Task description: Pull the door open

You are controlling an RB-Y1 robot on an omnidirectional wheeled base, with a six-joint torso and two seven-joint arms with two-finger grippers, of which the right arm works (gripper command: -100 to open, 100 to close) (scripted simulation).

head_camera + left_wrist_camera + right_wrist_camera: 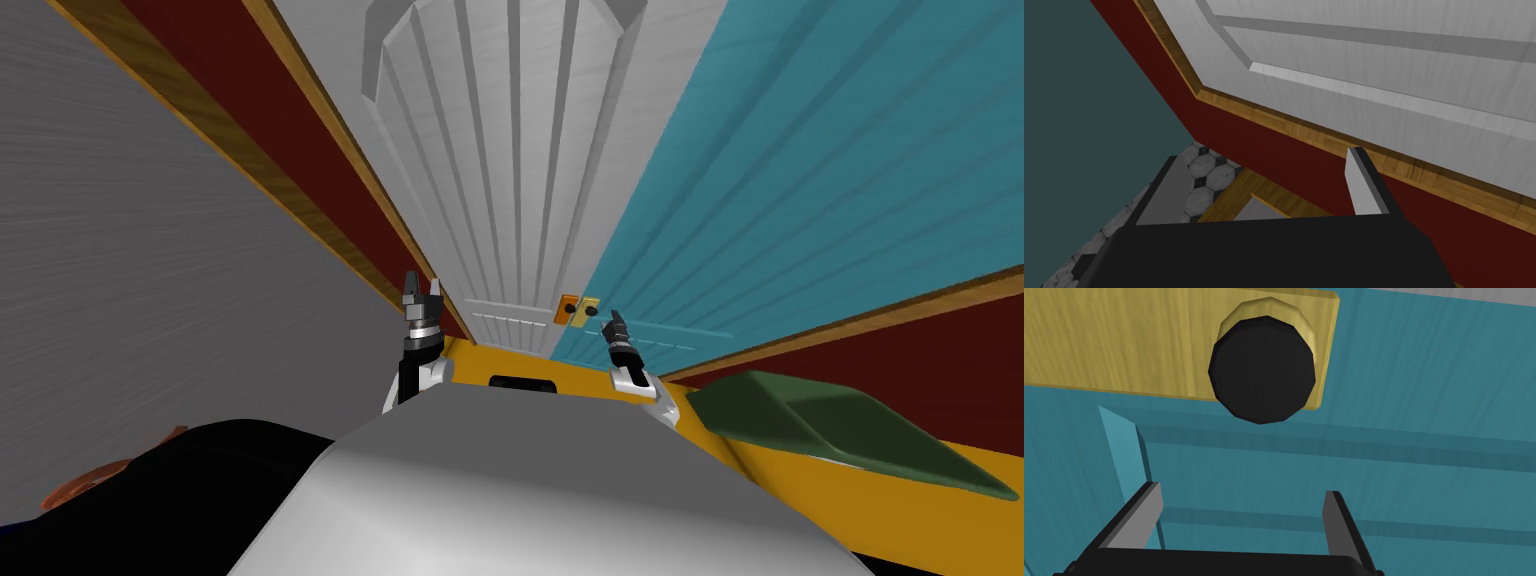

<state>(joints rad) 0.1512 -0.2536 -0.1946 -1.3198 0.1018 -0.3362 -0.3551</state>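
A teal panelled door (800, 170) stands to the right of a white panelled door (510, 180). Where they meet are two small plates, each with a black knob (591, 313). My right gripper (612, 322) is just short of the teal door's knob. In the right wrist view that round black knob (1262, 370) sits on a yellow plate (1124, 343), beyond my right gripper (1241, 489), which is open and touches nothing. My left gripper (422, 290) hangs by the white door's left frame. The left wrist view shows my left gripper (1263, 153) open and holding nothing.
A wooden frame (330, 130) and a dark red wall (250, 120) border the white door, with a grey wall (130, 270) further left. A dark green slab (840, 430) lies on the yellow floor (900, 500) at my right. A black object (150, 500) sits low at my left.
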